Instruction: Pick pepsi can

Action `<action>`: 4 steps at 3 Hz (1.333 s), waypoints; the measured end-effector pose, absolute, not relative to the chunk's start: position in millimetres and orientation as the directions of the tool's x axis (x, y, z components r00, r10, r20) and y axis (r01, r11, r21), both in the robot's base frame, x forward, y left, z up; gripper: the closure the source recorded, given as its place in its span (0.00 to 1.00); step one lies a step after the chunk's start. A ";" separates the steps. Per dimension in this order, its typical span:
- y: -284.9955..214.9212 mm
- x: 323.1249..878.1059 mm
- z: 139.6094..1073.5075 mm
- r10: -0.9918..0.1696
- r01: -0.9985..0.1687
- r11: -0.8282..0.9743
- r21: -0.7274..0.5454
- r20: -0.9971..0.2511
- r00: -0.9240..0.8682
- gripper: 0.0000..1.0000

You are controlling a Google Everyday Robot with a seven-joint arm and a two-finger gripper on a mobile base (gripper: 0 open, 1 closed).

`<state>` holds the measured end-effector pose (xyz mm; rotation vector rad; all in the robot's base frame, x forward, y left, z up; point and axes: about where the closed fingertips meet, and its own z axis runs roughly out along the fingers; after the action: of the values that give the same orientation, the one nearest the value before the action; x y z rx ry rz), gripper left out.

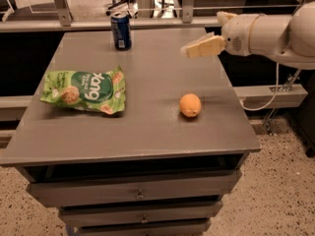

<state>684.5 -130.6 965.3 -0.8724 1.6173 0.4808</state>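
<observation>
While the jaws hover empty over the table (147, 127), apart from the pepsi can (120, 31), they are fully open.

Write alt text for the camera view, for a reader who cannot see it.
The gripper hovers above the right side of the grey table, apart from the pepsi can standing upright at the far edge. A green snack bag lies on the left, an orange toward the right.

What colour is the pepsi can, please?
The pepsi can is dark blue, silver-topped, in the camera view; the hand hovers over the table at its right side.
</observation>
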 end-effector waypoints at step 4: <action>10.6 808.4 916.9 -0.207 -0.726 0.678 -0.117 -0.978 -0.036 0.00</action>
<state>808.4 10.6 916.9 -0.7852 1.5892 0.4954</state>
